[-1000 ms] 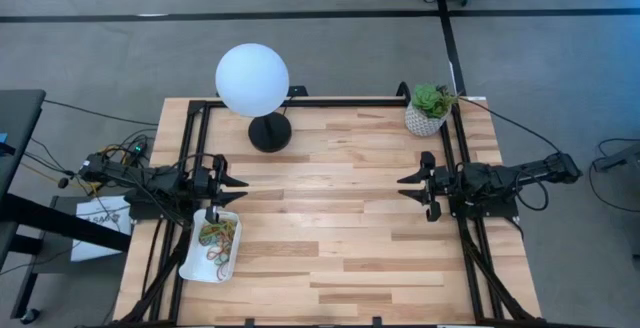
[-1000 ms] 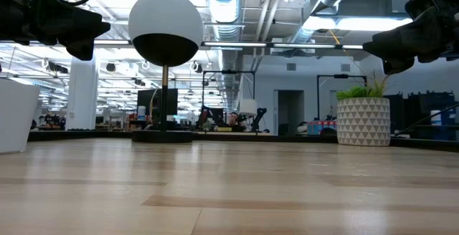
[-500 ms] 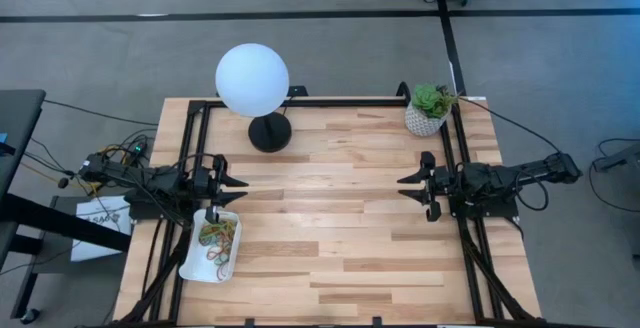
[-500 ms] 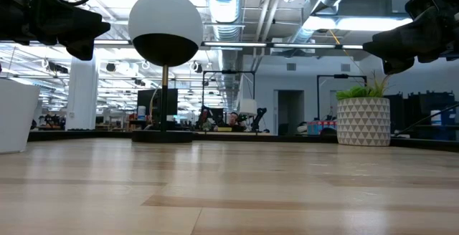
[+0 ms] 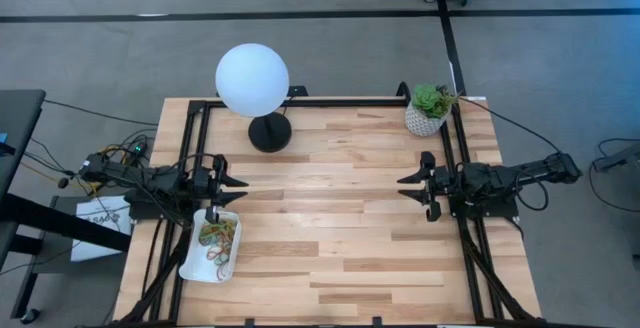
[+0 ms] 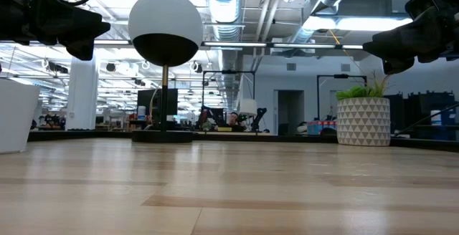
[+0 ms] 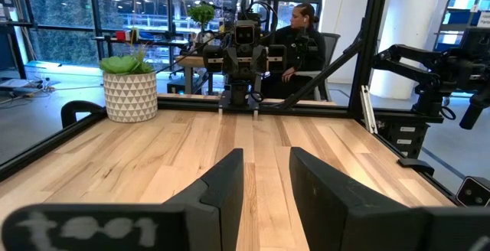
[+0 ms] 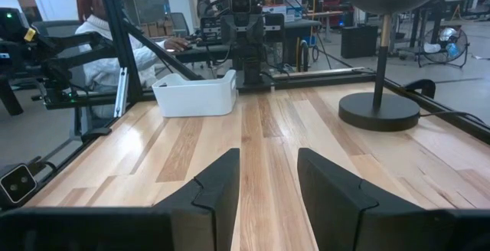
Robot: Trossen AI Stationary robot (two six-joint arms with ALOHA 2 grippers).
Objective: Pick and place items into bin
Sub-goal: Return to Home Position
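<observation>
Bin (image 5: pixel 200 271): white tray on the table (image 5: pixel 340 238) at its left edge, just beside the left gripper (image 5: pixel 240 188). Its long axis runs along that edge, slanted a little, with the end nearer the gripper leaning toward table centre. Rubber bands (image 5: pixel 218 236) lie heaped inside, green, red and yellow tangled; single loops cannot be told apart. Left gripper: fingers parted by a narrow gap, holding nothing, pointing across the table. Right gripper (image 5: pixel 403 187): at the right edge, facing the left one, fingers likewise parted, empty.
</observation>
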